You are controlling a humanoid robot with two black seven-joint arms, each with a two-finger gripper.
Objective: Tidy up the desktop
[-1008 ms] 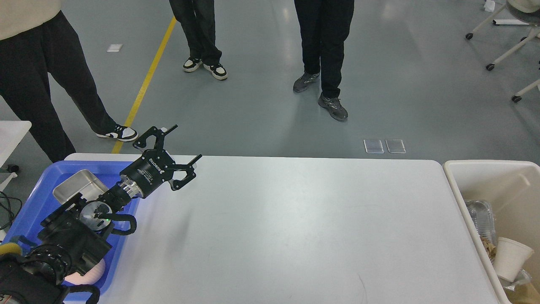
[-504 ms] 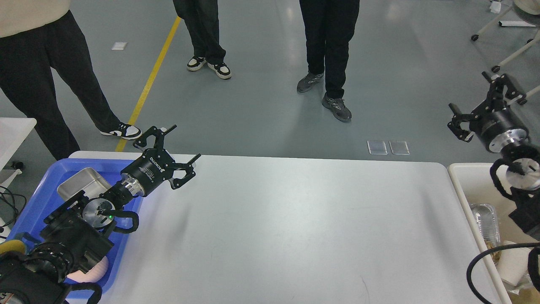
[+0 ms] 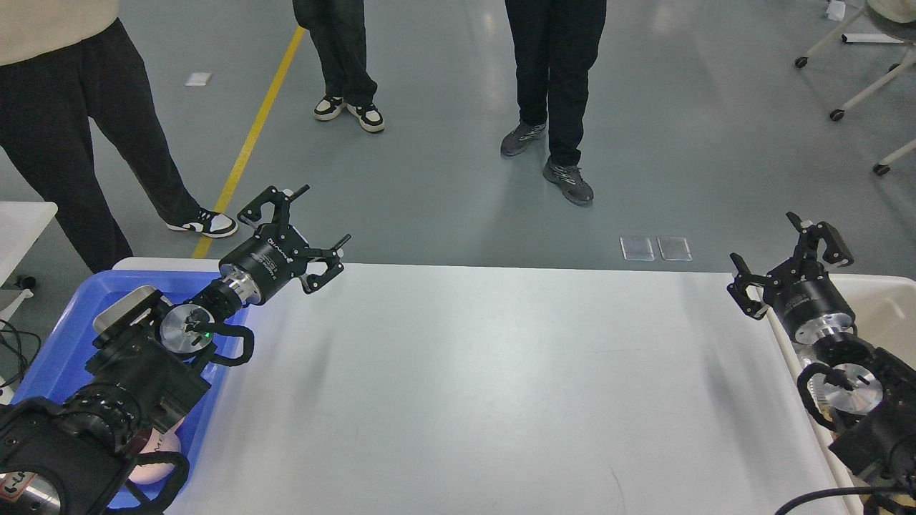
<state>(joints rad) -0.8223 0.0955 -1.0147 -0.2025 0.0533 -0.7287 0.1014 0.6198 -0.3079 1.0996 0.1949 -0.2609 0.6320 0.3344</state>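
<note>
**White desktop between two raised grippers, tray at left, bin at right**

Item: large smooth white rectangular desktop (image 3: 486,386) with rounded corners. It fills the near and middle part of the head view, its far edge running across the middle of the scene. The surface is matte, with soft grey shadows under each arm and a thin dark mark near the near edge, right of centre.

Left side: blue plastic tray (image 3: 54,357) at the desktop's left end. A shiny metal rectangular pan (image 3: 125,315) lies in its far part, largely hidden by the arm; a pale pink rounded object (image 3: 154,465) shows in its near part, too covered to identify.

Left gripper (image 3: 304,218): black, two-fingered, held above the far left corner of the desktop, fingers spread apart, nothing between them.

Right gripper (image 3: 780,254): black, two-fingered, held above the far right edge of the desktop, fingers spread apart, nothing between them.

Right side: cream-white bin (image 3: 884,307) with a rounded rim, just beside the desktop's right end, mostly hidden by the right arm.

Room: grey glossy floor (image 3: 680,129) beyond the desktop, crossed by a yellow painted line (image 3: 250,139) at far left. Three people stand there, seen only as dark-trousered legs and shoes. Two small clear rectangular plates (image 3: 655,248) lie side by side on the floor. White wheeled chair legs (image 3: 851,86) show at far right.
</note>
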